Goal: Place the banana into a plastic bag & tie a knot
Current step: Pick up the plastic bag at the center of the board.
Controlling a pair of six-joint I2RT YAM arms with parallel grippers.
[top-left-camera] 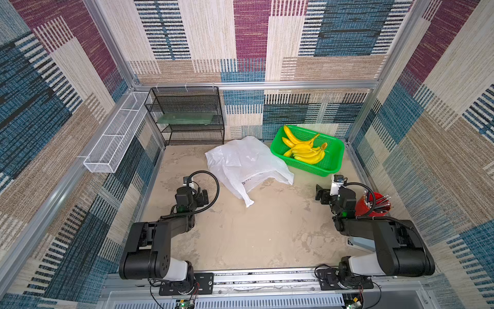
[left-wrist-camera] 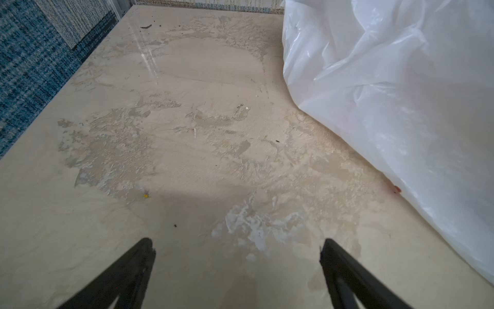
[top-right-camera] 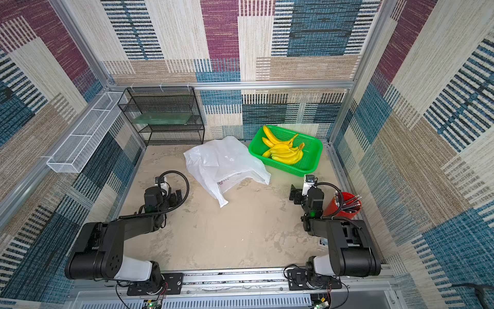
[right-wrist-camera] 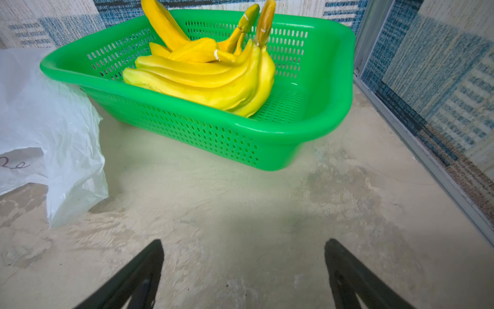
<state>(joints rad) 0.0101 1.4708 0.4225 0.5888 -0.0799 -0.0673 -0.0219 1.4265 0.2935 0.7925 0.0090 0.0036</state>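
A bunch of yellow bananas point(top-left-camera: 307, 153) point(right-wrist-camera: 208, 77) lies in a green basket point(top-left-camera: 335, 160) at the back right. The plastic bag point(top-left-camera: 246, 163) point(left-wrist-camera: 401, 93), white and translucent, lies crumpled on the table left of the basket. One handle strip point(top-left-camera: 247, 200) trails loose toward the front, and no knot shows. My left gripper point(left-wrist-camera: 236, 242) hangs open over bare table to the left of the bag. My right gripper point(right-wrist-camera: 243, 242) is open too, low over the table in front of the basket, with the bag's edge point(right-wrist-camera: 66, 160) off to its side. Neither holds anything.
A black mesh shelf point(top-left-camera: 187, 115) stands at the back left. A white wire tray point(top-left-camera: 117, 133) hangs on the left wall. A red cup of pens point(top-left-camera: 373, 204) stands beside the right arm. Patterned walls close in the table on three sides.
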